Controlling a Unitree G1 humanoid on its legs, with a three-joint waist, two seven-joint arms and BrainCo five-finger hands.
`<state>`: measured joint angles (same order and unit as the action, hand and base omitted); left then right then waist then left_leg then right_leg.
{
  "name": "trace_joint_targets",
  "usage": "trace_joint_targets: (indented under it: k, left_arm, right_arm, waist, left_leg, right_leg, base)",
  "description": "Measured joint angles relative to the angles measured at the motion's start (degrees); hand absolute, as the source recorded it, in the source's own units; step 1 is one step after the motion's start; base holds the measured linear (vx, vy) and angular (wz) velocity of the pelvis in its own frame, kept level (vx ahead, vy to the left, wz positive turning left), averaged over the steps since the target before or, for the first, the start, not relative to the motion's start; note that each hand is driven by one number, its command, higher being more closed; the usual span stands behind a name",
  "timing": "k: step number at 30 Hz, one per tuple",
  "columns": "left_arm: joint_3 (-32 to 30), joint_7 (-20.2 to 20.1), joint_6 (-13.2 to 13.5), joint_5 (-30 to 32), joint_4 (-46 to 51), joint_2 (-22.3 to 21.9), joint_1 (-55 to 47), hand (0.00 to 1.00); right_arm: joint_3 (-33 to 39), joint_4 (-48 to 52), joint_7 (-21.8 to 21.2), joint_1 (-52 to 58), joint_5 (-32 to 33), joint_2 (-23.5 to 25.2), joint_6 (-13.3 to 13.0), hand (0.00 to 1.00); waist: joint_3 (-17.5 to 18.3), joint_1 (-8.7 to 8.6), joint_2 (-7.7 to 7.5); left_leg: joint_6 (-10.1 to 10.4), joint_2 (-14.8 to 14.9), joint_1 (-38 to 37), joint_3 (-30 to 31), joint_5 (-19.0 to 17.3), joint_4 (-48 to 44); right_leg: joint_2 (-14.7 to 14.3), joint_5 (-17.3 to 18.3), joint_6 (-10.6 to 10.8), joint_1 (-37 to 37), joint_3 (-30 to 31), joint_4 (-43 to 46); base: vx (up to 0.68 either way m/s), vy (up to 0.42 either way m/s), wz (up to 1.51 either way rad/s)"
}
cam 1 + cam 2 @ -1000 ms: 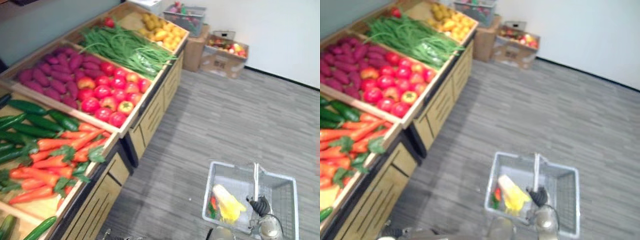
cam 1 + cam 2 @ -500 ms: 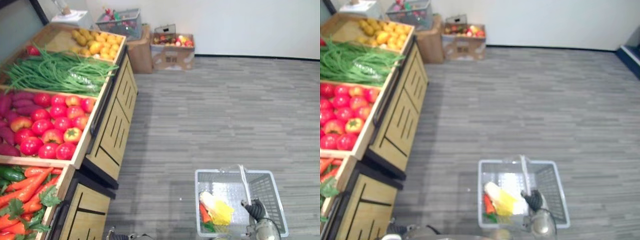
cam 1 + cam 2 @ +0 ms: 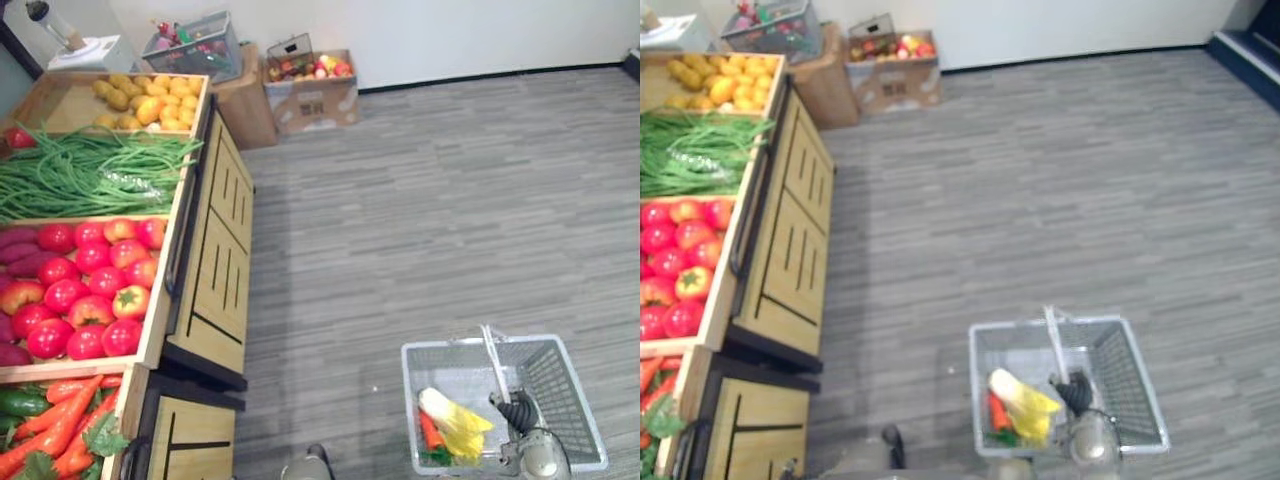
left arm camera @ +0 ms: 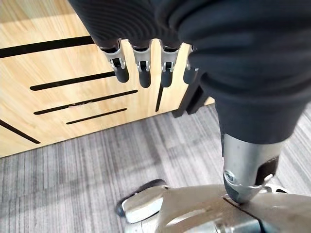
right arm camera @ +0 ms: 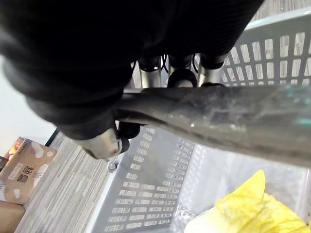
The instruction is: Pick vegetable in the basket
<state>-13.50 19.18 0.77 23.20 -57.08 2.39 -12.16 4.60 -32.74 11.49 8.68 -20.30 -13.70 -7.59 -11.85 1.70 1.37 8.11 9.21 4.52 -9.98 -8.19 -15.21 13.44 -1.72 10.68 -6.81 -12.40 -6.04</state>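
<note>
From where I stand, the grey mesh basket hangs low over the grey plank floor, at about 5 o'clock in the head views. The robot's right hand has its fingers curled round the basket's handle, with the thumb hooked under it on the other side, so the basket is firmly gripped. Two vegetables lie inside on the basket's bottom. One is a yellow-and-white leafy vegetable, lying slantwise. The other is a carrot with a green top, touching it on the 9 o'clock side and close to the basket wall.

The left hand hangs with its fingers straight and relaxed, holding nothing, in front of the pale wooden front of the produce stand, which has dark slots cut in it.

The stand fills the 9 o'clock side of the room. Its trays run from yellow fruit at the 11 o'clock end, through long green beans, then red tomatoes with purple sweet potatoes beside them. Loose carrots and a cucumber lie at the 8 o'clock end. Against the white wall at 12 o'clock stands a cardboard box of mixed produce. Just beside it a grey crate sits on a second box.
</note>
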Motion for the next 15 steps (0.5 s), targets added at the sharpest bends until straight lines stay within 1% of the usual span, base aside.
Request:
trace_joint_targets:
  k: [1, 2, 3, 4, 5, 6, 7, 8, 9, 10, 11, 12, 13, 14, 15]
  left_arm:
    - [0.0, -0.1, 0.0, 0.0, -0.1, 0.0, 0.0, 0.00]
    - [0.0, -0.1, 0.0, 0.0, -0.2, 0.0, 0.0, 0.00]
    - [0.0, -0.1, -0.1, -0.4, -0.2, 0.0, 0.0, 0.00]
    - [0.1, -0.1, -0.1, -0.5, -0.2, -0.1, 0.1, 0.00]
    - [0.1, -0.1, -0.1, -0.5, -0.2, -0.1, 0.1, 0.00]
    - [0.2, 0.0, -0.1, -0.5, -0.2, -0.2, 0.2, 0.00]
    - [0.2, 0.0, -0.2, -0.5, -0.2, -0.1, 0.3, 0.00]
    - [0.3, -0.1, -0.2, -0.5, -0.5, 0.4, 0.7, 0.00]
    - [0.4, 0.0, -0.2, -0.5, -0.7, 0.5, 0.7, 0.00]
    - [0.9, 0.0, -0.3, -0.6, -0.7, 1.3, 0.4, 0.00]
    - [1.0, 0.1, -0.3, -0.6, -0.5, 2.1, -0.1, 0.00]
    - [1.2, 0.0, -0.5, -0.6, -0.3, 2.8, -0.6, 0.00]
    - [1.4, 0.0, -0.9, -0.6, 0.3, 3.4, -0.8, 0.00]
    - [1.5, 0.0, -0.9, -0.6, 1.1, 4.0, -0.5, 0.00]
    - [1.4, 0.0, -0.9, -0.6, 1.2, 4.1, -0.4, 0.00]
  right_arm:
    - [-1.1, -0.5, 0.0, -1.1, -0.1, -0.5, 0.0, 1.00]
    - [-1.6, -1.0, 0.0, -1.9, -0.1, -0.5, 0.0, 1.00]
    - [-2.1, -1.4, 0.0, -3.1, -0.1, -0.5, 0.0, 1.00]
    - [-2.5, -1.5, 0.0, -3.8, -0.1, -0.5, 0.0, 1.00]
    - [-2.7, -1.5, 0.0, -4.1, -0.1, -0.5, 0.0, 1.00]
    - [-2.7, -1.4, 0.1, -4.3, -0.1, -0.4, 0.0, 1.00]
    - [-2.7, -1.4, 0.2, -4.1, -0.1, -0.3, 0.0, 1.00]
    - [-2.6, -1.7, 0.3, -4.0, -0.1, 0.5, 0.1, 1.00]
    - [-2.7, -1.7, 0.3, -4.2, -0.1, 1.0, 0.1, 1.00]
    - [-2.7, -1.5, 0.4, -3.8, -0.1, 2.6, 0.1, 1.00]
    - [-2.6, -1.4, 0.7, -3.4, 0.0, 3.6, 0.2, 1.00]
    - [-1.8, -1.4, 0.8, -3.2, 0.1, 4.7, 0.8, 1.00]
    - [-1.2, -1.4, 0.8, -2.7, 0.1, 5.3, 1.0, 1.00]
    - [-1.0, -1.4, 0.7, -2.5, 0.0, 5.4, 1.1, 1.00]
    - [-1.1, -1.4, 0.6, -2.7, 0.0, 5.4, 1.1, 1.00]
  waist:
    - [0.0, 0.28, 0.04]
    - [-0.1, 0.27, -0.15]
    - [-0.1, 0.69, -0.51]
    - [-0.1, 1.07, -0.57]
    - [-0.1, 1.41, -0.54]
    - [0.0, 1.89, -0.62]
    - [0.0, 2.06, -0.67]
    - [-0.1, 2.08, -1.19]
    - [0.0, 2.08, -1.14]
    - [-0.1, 1.85, -2.36]
    - [-0.4, 1.36, -3.42]
    - [-0.3, 1.48, -4.08]
    - [0.0, 1.20, -4.44]
    - [0.0, 1.03, -4.60]
    - [0.1, 0.77, -4.48]
  left_leg:
    - [-0.1, 0.1, 1.0, 0.6, -0.1, -1.6]
    - [-0.1, 0.2, 1.4, 0.9, -0.2, -2.4]
    - [0.1, 0.6, 2.0, 1.1, -0.8, -3.7]
    - [-0.3, 0.9, 2.7, 1.1, -2.0, -5.1]
    - [-0.2, 1.0, 2.8, 1.1, -2.8, -5.6]
    - [-0.4, 1.1, 2.9, 1.1, -5.1, -6.1]
    - [-0.8, 0.8, 2.0, 1.1, -8.5, -5.2]
    - [-1.3, 0.4, 1.7, 0.6, -9.7, -4.6]
    - [-1.6, 0.3, 1.1, -0.2, -9.8, -4.3]
    - [-1.9, -0.2, -0.5, -0.5, -10.0, -3.7]
    - [-2.3, -0.7, -2.5, -0.4, -10.1, -2.9]
    - [-2.5, -0.4, -5.5, -0.5, -10.1, -1.8]
    - [-2.6, 0.1, -6.5, -0.2, -10.2, -1.1]
    - [-2.7, 1.0, -7.8, 0.4, -10.1, -0.2]
    - [-2.7, 1.6, -8.1, 0.7, -10.1, 0.2]
  right_leg:
    - [0.0, 0.0, 0.0, 0.8, 1.2, 0.0]
    - [0.0, 0.0, 0.0, 1.1, 1.9, 0.0]
    - [-0.2, 0.0, 0.0, 1.9, 3.3, 0.2]
    - [-0.2, 0.5, 0.6, 3.4, 5.1, 1.2]
    - [-0.2, 0.9, 1.1, 4.5, 6.1, 2.3]
    - [-0.2, 2.3, 1.5, 6.9, 8.0, 5.5]
    - [0.1, 3.9, 2.2, 9.4, 9.0, 9.6]
    - [0.6, 5.1, 2.0, 12.2, 9.8, 15.2]
    - [0.8, 5.2, 1.8, 14.7, 9.8, 19.6]
    - [1.5, 4.6, 1.0, 18.3, 9.9, 28.2]
    - [2.1, 3.8, 0.1, 19.4, 10.4, 33.2]
    - [2.4, 2.0, -0.2, 21.6, 10.7, 39.4]
    - [2.4, 3.1, -0.1, 22.4, 9.2, 41.6]
    - [1.3, 6.3, -1.8, 23.0, 5.3, 41.6]
    - [0.3, 7.2, -3.1, 23.4, 3.7, 40.7]
  base:
    - [0.04, -0.019, -0.32]
    - [0.03, -0.017, -0.45]
    - [0.04, 0.003, -0.52]
    - [0.04, 0.016, -0.60]
    - [0.03, 0.090, -0.68]
    - [0.03, 0.119, -0.66]
    - [0.02, 0.190, -0.64]
    - [0.01, 0.155, -0.47]
    - [0.02, 0.198, -0.31]
    - [0.09, 0.194, -0.11]
    - [0.21, 0.194, -0.03]
    - [0.21, 0.120, 0.17]
    - [0.30, 0.050, 0.24]
    - [0.18, 0.016, 0.31]
    - [0.29, -0.025, 0.29]
